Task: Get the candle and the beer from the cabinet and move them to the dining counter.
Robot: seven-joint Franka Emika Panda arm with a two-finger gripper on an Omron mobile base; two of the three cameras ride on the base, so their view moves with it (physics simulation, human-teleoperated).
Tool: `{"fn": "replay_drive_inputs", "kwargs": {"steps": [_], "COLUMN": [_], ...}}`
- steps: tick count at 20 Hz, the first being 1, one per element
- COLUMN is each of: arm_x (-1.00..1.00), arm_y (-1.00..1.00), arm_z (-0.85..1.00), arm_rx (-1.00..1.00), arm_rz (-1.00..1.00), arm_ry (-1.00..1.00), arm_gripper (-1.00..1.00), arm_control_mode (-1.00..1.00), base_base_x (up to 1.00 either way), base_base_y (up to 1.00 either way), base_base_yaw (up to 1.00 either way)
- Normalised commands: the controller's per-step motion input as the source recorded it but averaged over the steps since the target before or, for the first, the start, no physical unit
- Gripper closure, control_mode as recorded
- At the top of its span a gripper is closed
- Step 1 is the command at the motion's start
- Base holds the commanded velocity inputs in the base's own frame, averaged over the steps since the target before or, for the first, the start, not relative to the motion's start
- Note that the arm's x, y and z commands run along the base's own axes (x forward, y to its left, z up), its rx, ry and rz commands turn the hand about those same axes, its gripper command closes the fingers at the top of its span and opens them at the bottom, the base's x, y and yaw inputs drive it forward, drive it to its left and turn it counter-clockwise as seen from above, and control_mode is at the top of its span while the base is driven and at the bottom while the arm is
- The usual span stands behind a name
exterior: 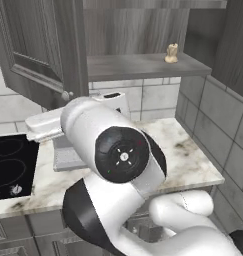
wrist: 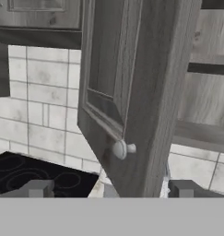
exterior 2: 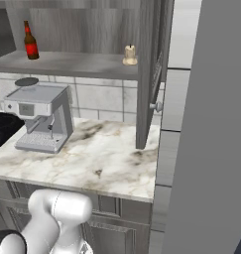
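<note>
The cabinet stands open, its shelf bare wood. On the shelf's left end stands the beer, a dark brown bottle with a red label. The small cream candle sits near the shelf's right end and is also seen as the candle from the other side. In the hand view my gripper is open, its fingertips wide apart with nothing between them. It faces the swung-out left door, just below that door's round knob. The dining counter is out of view.
A steel coffee machine stands on the marble worktop under the shelf. A black cooktop lies to its left. The right cabinet door juts out edge-on, and a tiled wall closes the right side.
</note>
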Motion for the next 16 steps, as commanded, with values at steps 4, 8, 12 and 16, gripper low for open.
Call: {"fn": "replay_drive_inputs", "kwargs": {"steps": [4,8,12,16], "arm_x": [-0.15,-0.32,0.03,0.32], "arm_y": [-0.97,-1.00,-1.00,-0.96], "arm_z": [0.01,0.00,0.00,0.05], "arm_rx": [0.00,0.01,0.04,0.07], "arm_rz": [0.18,0.18,0.28,0.39], "arm_ry": [-0.06,-0.08,-0.09,-0.10], "arm_gripper": [-1.00,-1.00,-1.00,-1.00], "arm_control_mode": [-1.00,-1.00,-1.00,-1.00], "base_base_x": [0.00,0.00,0.00,0.00], "base_base_y": [0.00,0.00,0.00,0.00], "base_base_yaw": [0.00,0.00,0.00,0.00]}}
